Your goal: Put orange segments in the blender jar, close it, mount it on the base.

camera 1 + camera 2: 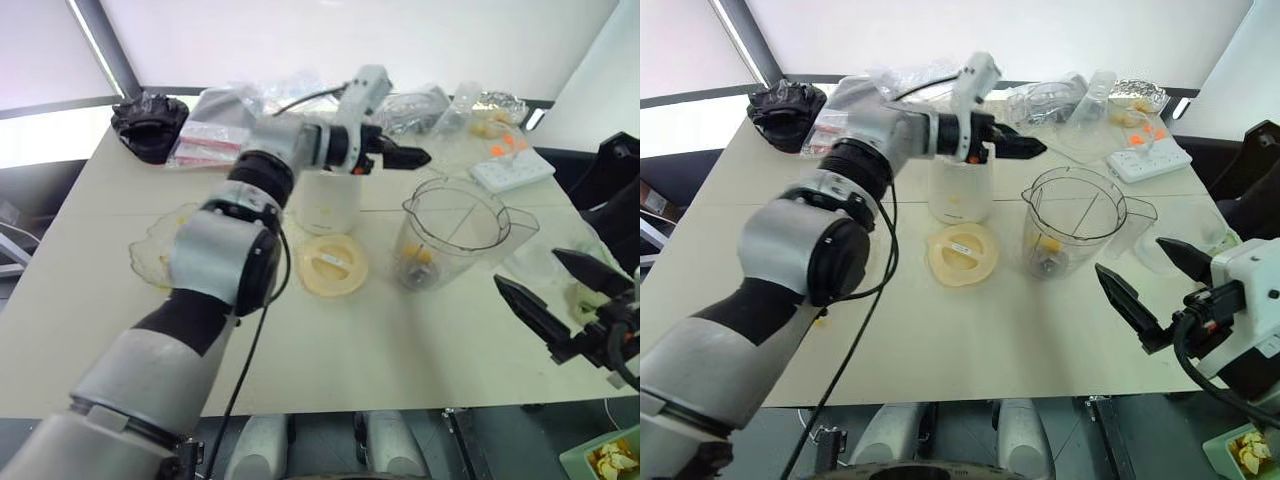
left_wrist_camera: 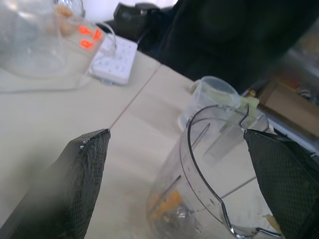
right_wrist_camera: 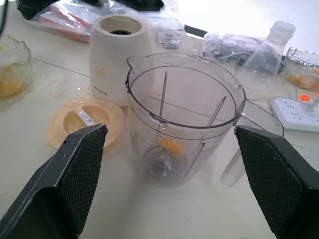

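Blender jar [image 3: 182,119]: upright on table [image 1: 90,300], lidless, beside base [image 3: 115,57].
Orange segments [image 3: 169,145]: at jar bottom, near blade.
Lid [image 1: 333,264]: flat before base.
Left gripper [image 1: 1025,148]: spread, empty, above base.
Right gripper [image 1: 1155,285]: spread, empty, near jar.

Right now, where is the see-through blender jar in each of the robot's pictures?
Left eye view: blender jar stands right of centre, on the table.
Right eye view: right of centre, beside the base.
Left wrist view: lower middle, between the black fingers.
Right wrist view: centre, between the fingers.
Shared landmark: the white power strip beyond the jar.
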